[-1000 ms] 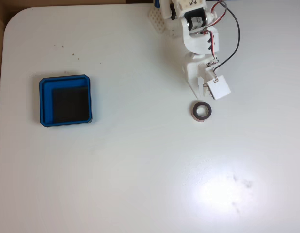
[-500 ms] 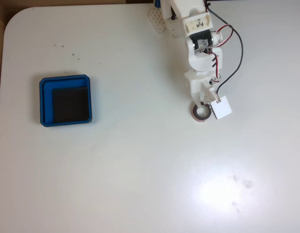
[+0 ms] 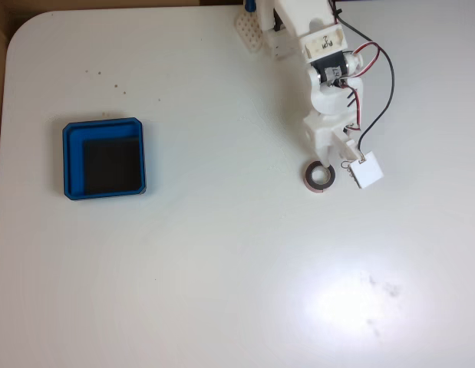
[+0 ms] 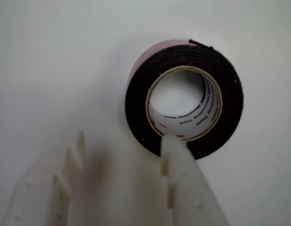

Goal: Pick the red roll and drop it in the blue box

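Observation:
The red roll (image 3: pixel 309 177) lies flat on the white table, right of centre in the fixed view. From above its face is dark with a pale core. My gripper (image 3: pixel 327 157) reaches down from the top edge and hangs over the roll's upper rim. In the wrist view the red roll (image 4: pixel 230 96) is seen close up, with a sliver of pink-red outer side at its top left. My gripper (image 4: pixel 126 136) is open: one white finger (image 4: pixel 176 160) lies over the roll's near rim at the hole, and the toothed finger (image 4: pixel 74 160) stands outside to the left. The blue box (image 3: pixel 66 161) sits far left.
The arm's base and a white perforated bracket (image 3: pixel 251 31) stand at the table's top edge. Red and black wires (image 3: pixel 375 100) loop beside the wrist. The white wrist camera block (image 3: pixel 367 170) juts out right of the roll. Small dark specks mark the tabletop.
The arm has stretched further down the picture, bringing the gripper from above the roll onto its upper rim. The camera block swung to the lower right. Roll and box have not moved.

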Robot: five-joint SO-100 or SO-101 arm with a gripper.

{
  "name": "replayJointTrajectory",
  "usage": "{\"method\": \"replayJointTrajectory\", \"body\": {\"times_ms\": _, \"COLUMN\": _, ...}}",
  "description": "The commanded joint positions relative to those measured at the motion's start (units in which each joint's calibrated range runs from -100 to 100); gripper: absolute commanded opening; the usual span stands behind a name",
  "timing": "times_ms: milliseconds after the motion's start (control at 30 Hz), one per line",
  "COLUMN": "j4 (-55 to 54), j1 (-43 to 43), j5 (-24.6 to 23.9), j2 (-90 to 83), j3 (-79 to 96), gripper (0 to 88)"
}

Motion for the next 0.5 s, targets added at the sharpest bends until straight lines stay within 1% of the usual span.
{"method": "replayJointTrajectory", "body": {"times_ms": 0, "j4": -0.37, "j1": -0.04, "j5": 0.41, "j2": 2.7, "j3": -6.49, "gripper": 14.9}}
{"method": "replayJointTrajectory", "body": {"times_ms": 133, "j4": -0.37, "j1": 0.25, "j5": 0.41, "j2": 6.88, "j3": -8.82, "gripper": 14.3}}
{"method": "replayJointTrajectory", "body": {"times_ms": 467, "j4": -0.29, "j1": 0.45, "j5": 0.41, "j2": 7.3, "j3": -8.46, "gripper": 14.2}}
